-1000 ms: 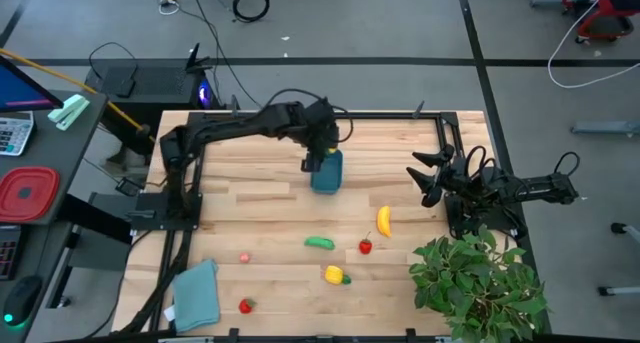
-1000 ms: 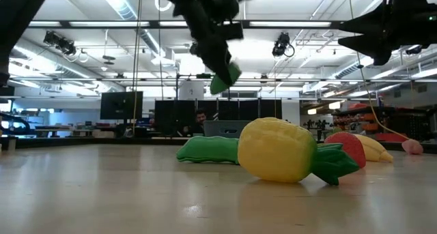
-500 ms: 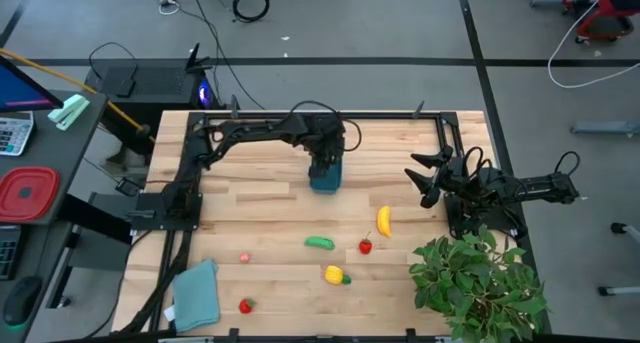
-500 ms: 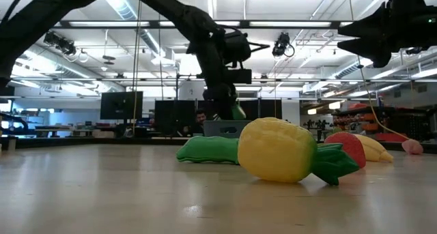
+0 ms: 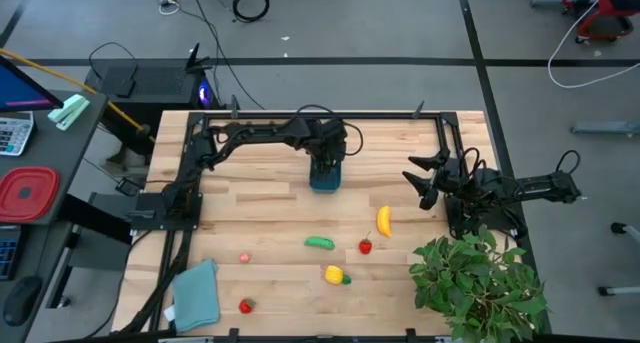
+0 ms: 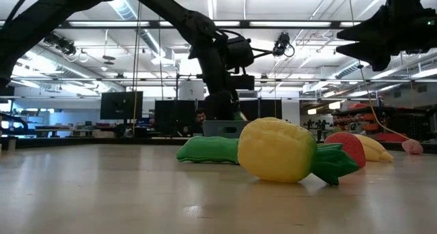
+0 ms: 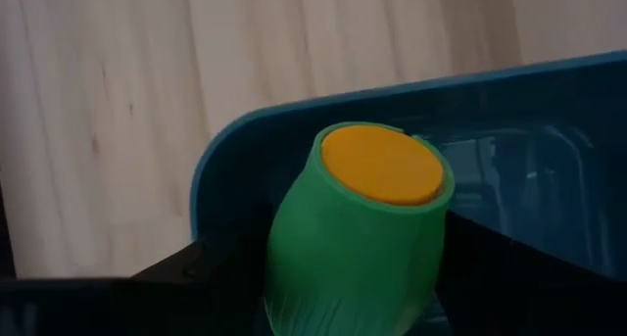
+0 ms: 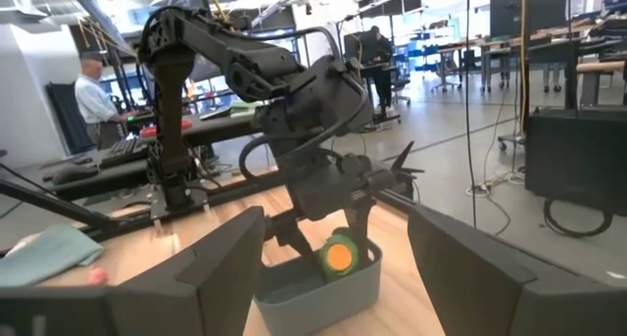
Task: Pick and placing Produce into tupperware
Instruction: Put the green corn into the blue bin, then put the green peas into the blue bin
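The teal tupperware (image 5: pixel 326 182) stands on the wooden table, right of middle toward the far edge. My left gripper (image 5: pixel 326 165) reaches down into it, shut on a green toy piece (image 7: pixel 358 228) with a flat orange end (image 8: pixel 340 255). On the table's near half lie a banana (image 5: pixel 383 220), a green cucumber piece (image 5: pixel 320 243), a yellow-and-green piece (image 5: pixel 336 275) and small red pieces (image 5: pixel 366 247). My right gripper (image 5: pixel 422 183) waits open at the table's right edge. My left gripper pinches the green piece by the two sides of its green body (image 7: pixel 294 267), one dark finger (image 7: pixel 220 277) on each side. The fingers slant steeply down from above. The piece sits low inside the tub's rim (image 7: pixel 235 140), orange end outward; whether it touches the bottom is hidden.
A leafy potted plant (image 5: pixel 480 283) fills the near right corner. A folded teal cloth (image 5: pixel 197 293) lies at the near left, with small red pieces (image 5: pixel 246 305) beside it. A red container (image 5: pixel 25 193) sits off the table to the left.
My left gripper has come down with the green piece from well above the tupperware until the piece sits inside the tub. Most of the drop came early; it has since nearly stopped. The tub and the other produce have stayed put.
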Tool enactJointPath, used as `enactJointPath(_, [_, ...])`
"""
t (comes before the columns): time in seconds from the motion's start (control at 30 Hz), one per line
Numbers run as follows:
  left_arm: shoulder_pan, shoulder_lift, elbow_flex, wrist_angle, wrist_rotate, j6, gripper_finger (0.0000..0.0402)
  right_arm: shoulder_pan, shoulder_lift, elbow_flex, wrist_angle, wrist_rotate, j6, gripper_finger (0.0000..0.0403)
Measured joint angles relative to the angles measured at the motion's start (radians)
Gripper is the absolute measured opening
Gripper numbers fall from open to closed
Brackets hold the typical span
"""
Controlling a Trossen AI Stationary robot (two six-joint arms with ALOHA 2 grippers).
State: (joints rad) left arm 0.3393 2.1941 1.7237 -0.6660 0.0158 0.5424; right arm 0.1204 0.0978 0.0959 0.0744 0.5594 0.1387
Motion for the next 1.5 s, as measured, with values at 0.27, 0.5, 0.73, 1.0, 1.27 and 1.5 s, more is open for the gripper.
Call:
enactJointPath(0.27, [0.000, 0.000, 0.000, 0.001, 0.001, -0.014, 0.0280, 0.000, 0.006, 0.000, 0.000, 0.000, 0.001, 0.0263])
enactJointPath(0.5, [-0.001, -0.005, 0.000, -0.002, 0.000, -0.010, 0.0288, 0.000, 0.006, 0.000, 0.001, 0.000, 0.002, 0.0263])
enactJointPath(0.73, [-0.027, -0.029, 0.104, -0.127, -0.013, -0.014, 0.0288, 0.000, 0.006, 0.000, 0.001, 0.000, 0.001, 0.0263])
enactJointPath(1.0, [-0.100, -0.029, 0.442, -0.485, -0.014, -0.054, 0.0288, 0.000, 0.006, 0.000, 0.001, 0.000, 0.028, 0.0263])
enactJointPath(1.27, [-0.233, -0.032, 0.629, -0.762, 0.036, -0.256, 0.0286, 0.000, 0.006, 0.000, -0.028, 0.000, 0.081, 0.0263])
enactJointPath(1.5, [-0.374, -0.030, 0.550, -0.772, 0.041, -0.341, 0.0272, 0.000, 0.006, 0.000, -0.028, 0.000, 0.106, 0.0263])
